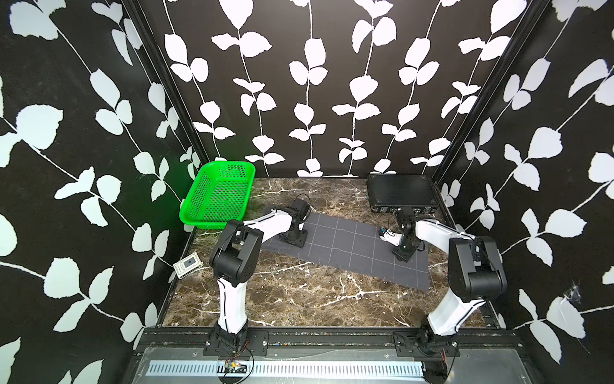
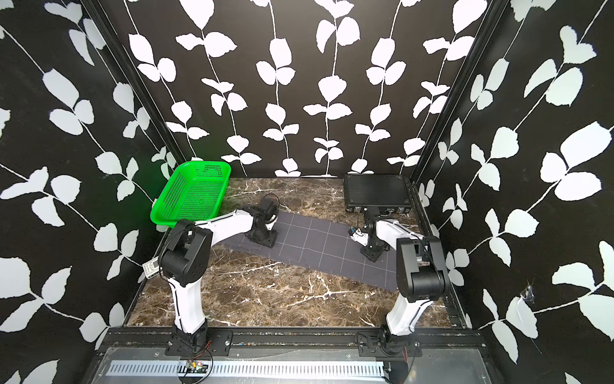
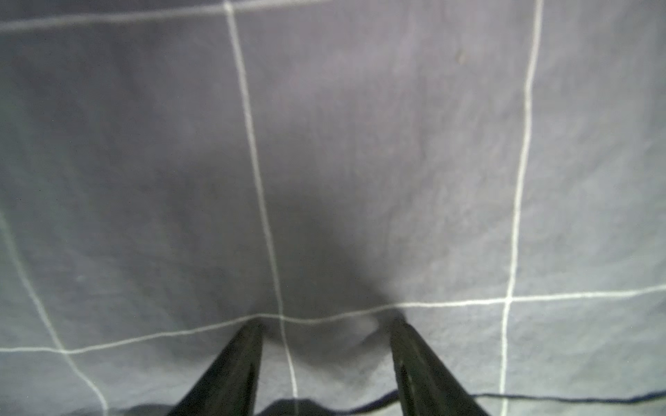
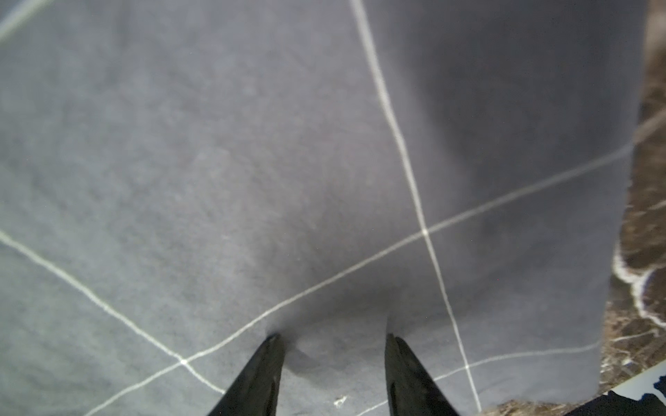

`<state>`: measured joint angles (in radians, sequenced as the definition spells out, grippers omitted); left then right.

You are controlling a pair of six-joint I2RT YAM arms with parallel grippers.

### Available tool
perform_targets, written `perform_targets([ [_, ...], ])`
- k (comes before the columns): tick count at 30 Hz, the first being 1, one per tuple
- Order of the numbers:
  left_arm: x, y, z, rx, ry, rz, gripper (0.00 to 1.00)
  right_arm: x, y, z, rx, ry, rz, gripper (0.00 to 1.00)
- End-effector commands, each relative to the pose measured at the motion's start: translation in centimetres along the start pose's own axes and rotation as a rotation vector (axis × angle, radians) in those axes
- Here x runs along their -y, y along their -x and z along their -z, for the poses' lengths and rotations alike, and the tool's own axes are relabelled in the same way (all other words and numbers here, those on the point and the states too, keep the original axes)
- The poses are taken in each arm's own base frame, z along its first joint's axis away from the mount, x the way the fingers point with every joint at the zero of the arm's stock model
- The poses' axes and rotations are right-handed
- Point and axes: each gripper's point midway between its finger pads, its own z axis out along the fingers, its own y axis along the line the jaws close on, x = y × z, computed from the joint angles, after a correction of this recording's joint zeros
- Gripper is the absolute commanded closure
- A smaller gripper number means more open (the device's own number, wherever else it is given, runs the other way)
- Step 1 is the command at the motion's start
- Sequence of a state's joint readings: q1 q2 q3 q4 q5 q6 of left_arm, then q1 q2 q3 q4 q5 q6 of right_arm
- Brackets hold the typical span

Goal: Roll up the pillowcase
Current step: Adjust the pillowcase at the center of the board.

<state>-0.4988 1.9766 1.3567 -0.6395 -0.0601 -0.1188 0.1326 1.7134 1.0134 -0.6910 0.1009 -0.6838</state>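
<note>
Surrounding pillowcase (image 1: 345, 246): green basket (image 1: 221, 196), black case (image 1: 400, 191), white device (image 1: 187, 265).

Grey grid pillowcase (image 1: 345, 247), flat, unrolled, on table

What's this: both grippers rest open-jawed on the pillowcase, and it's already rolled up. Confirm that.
Wrong on one point: the pillowcase lies flat, unrolled, as both top views show. The left gripper and right gripper do rest open-jawed on it.

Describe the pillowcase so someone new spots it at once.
On the brown marble table, just in front of the green basket and the black case, lies the pillowcase. It is soft charcoal fabric with thin white grid lines; its neighbours are rigid.
</note>
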Motion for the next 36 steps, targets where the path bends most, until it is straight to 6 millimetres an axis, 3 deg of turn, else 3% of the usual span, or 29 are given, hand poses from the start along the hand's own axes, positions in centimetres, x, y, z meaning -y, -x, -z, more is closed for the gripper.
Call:
perform_targets([
  [1, -1.0, 0.2, -1.1, -0.032, 0.007, -0.058, 0.41, -5.3, -2.7, -0.8, -0.098, 0.138, 0.062, 0.51],
  [5, -2.6, 1.3, -1.8, -0.041, 0.003, -0.126, 0.41, -8.0, -3.3, -0.5, -0.102, 0.166, 0.094, 0.51],
  [11, -4.5, 3.7, -2.8, -0.053, -0.028, -0.207, 0.41, -11.9, -2.4, 0.1, -0.128, 0.199, 0.172, 0.51],
  [18, -6.2, 5.2, -4.6, -0.091, -0.026, -0.266, 0.43, -14.6, 1.6, 1.1, -0.067, 0.197, 0.241, 0.52],
  [25, -7.2, 8.3, -3.8, -0.03, 0.008, -0.323, 0.43, -18.4, 5.1, 1.4, -0.009, 0.22, 0.327, 0.52],
  [31, -8.0, 10.1, -3.5, 0.037, 0.025, -0.338, 0.43, -20.6, 7.7, 1.5, 0.025, 0.236, 0.401, 0.52],
  [36, -8.4, 11.0, -3.0, 0.073, 0.044, -0.416, 0.41, -19.9, 8.6, 4.1, 0.09, 0.182, 0.447, 0.51],
])
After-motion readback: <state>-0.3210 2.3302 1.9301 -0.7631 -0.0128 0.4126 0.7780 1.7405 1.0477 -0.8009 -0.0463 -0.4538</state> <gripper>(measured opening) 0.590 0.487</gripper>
